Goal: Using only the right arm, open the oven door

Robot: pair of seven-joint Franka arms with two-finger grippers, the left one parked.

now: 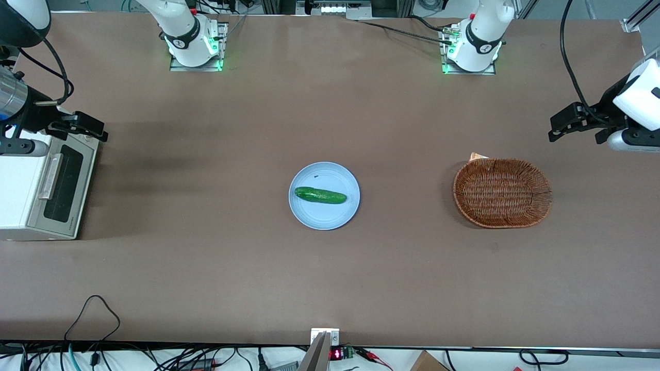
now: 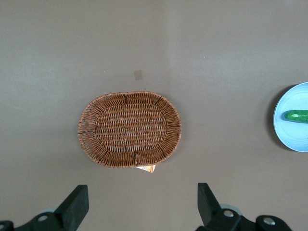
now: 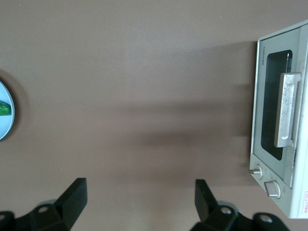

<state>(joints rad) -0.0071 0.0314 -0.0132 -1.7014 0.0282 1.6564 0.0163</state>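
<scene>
The white toaster oven (image 1: 20, 190) stands at the working arm's end of the table. Its grey oven door (image 1: 64, 188) with dark glass window and silver bar handle (image 1: 50, 176) is closed. In the right wrist view the door (image 3: 272, 106) and handle (image 3: 287, 109) show, with knobs beside them. My right arm's gripper (image 1: 87, 127) hovers high above the table in front of the oven door, fingers open and empty. In the right wrist view the gripper (image 3: 139, 197) hangs over bare table beside the oven.
A light blue plate (image 1: 309, 211) holding a green cucumber (image 1: 320, 195) sits mid-table. A brown wicker basket (image 1: 501, 192) lies toward the parked arm's end; it also shows in the left wrist view (image 2: 130, 129). Cables run along the table's near edge.
</scene>
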